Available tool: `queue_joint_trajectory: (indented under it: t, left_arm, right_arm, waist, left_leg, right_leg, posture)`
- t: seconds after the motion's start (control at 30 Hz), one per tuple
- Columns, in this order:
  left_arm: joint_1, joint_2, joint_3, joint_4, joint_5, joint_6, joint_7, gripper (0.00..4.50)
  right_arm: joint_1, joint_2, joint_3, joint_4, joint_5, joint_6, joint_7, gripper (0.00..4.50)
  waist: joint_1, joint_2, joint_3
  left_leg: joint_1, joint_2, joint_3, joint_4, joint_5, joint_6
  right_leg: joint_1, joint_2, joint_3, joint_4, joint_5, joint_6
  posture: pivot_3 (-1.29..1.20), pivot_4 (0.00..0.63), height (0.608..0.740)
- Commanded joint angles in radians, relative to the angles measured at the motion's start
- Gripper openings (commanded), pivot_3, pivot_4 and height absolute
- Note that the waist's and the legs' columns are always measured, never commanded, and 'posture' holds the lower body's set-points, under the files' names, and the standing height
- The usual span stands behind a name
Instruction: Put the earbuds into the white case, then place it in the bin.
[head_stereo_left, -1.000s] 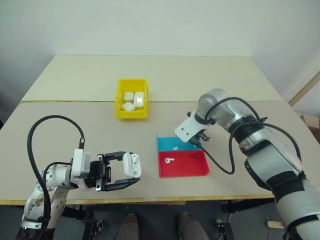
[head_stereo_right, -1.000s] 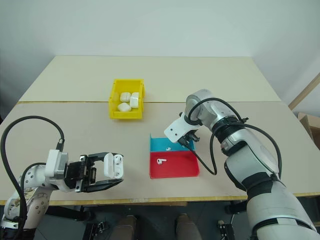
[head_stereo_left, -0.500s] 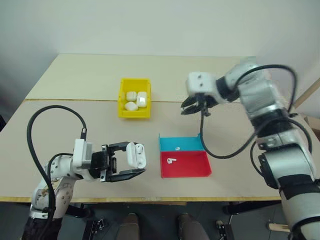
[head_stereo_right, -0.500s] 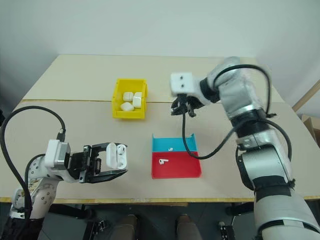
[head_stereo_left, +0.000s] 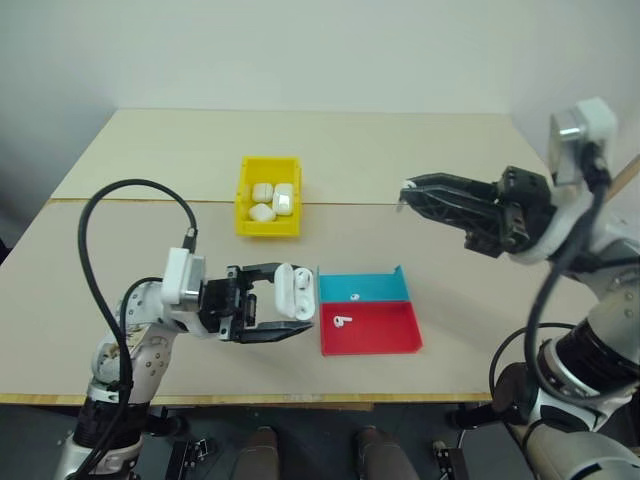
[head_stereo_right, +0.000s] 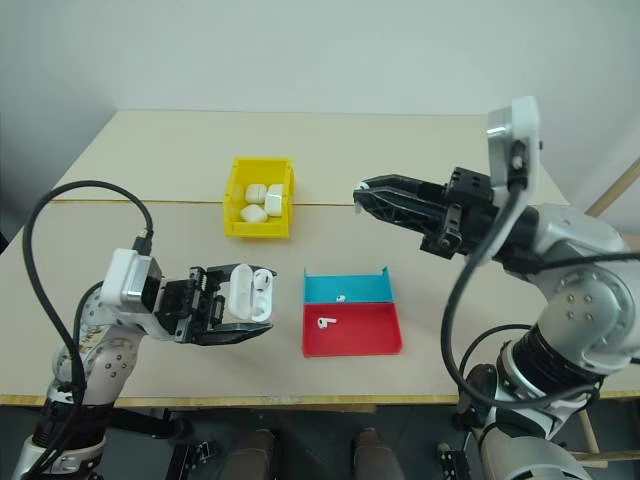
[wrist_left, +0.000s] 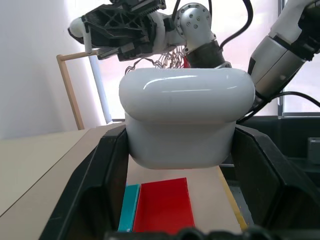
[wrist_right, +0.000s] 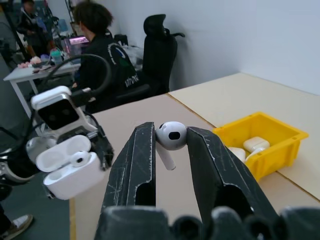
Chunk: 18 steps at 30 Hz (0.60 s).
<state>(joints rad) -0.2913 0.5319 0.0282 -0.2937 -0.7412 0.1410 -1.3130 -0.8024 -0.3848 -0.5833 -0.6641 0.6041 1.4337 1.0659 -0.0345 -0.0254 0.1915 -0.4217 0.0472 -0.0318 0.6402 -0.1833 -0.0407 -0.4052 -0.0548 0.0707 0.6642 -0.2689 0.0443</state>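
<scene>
Although the table (head_stereo_left: 150, 230) already carries the yellow bin (head_stereo_left: 267, 210) with several white cases inside, near its middle seam and towards the far side, the present case is not yet finished. The red tray (head_stereo_left: 368, 328) and the blue tray (head_stereo_left: 362, 286) lie side by side close to the front edge; one earbud (head_stereo_left: 341, 321) rests in the red one and another small white piece (head_stereo_left: 353, 297) in the blue one.

The left gripper (head_stereo_left: 283, 311), over the front part of the table, has its fingers pressed on the white case (head_stereo_left: 295, 290), which it holds up with the lid open. In the right wrist view one earbud seems to sit inside it already. The right gripper (wrist_right: 169, 150), raised above the right side of the table, pinches an earbud (wrist_right: 171, 136) between its fingertips.

I judge the task about half done: this earbud must go into the open case, the lid must close, and the case must be placed in the bin.
</scene>
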Motion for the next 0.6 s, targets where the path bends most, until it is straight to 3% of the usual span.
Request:
queue_joint_trajectory:
  t: [0.03,0.4,0.6]
  left_arm:
    - [-0.039,-0.01,-0.018,-0.045,-0.023,0.022,0.007,2.81]
    - [-0.042,-0.012,-0.038,-0.094,0.011,0.057,0.092,2.81]
    - [-0.041,-0.015,-0.039,-0.087,0.015,0.055,0.093,2.81]
  right_arm:
    - [0.054,0.015,-0.016,-0.129,0.145,-0.018,-0.048,1.13]
    - [0.152,-0.015,0.121,-0.117,0.364,-0.152,-0.218,1.13]
    - [0.141,-0.095,0.173,-0.041,0.52,-0.148,-0.282,1.13]
  waist:
    - [-0.002,0.0,0.0]
    - [-0.009,0.0,0.0]
    - [-0.008,0.0,0.0]
  left_leg:
    - [0.0,0.0,0.0,0.0,0.0,0.0]
    - [0.0,0.0,0.0,0.0,0.0,0.0]
    - [0.0,0.0,0.0,0.0,0.0,0.0]
  right_leg:
    - [0.0,0.0,0.0,0.0,0.0,0.0]
    - [0.001,0.0,0.0,-0.001,0.0,0.001]
    - [0.001,0.0,0.0,-0.001,-0.001,0.001]
  posture:
    - [0.0,0.15,0.74]
    - [0.0,0.15,0.74]
    - [0.0,0.15,0.74]
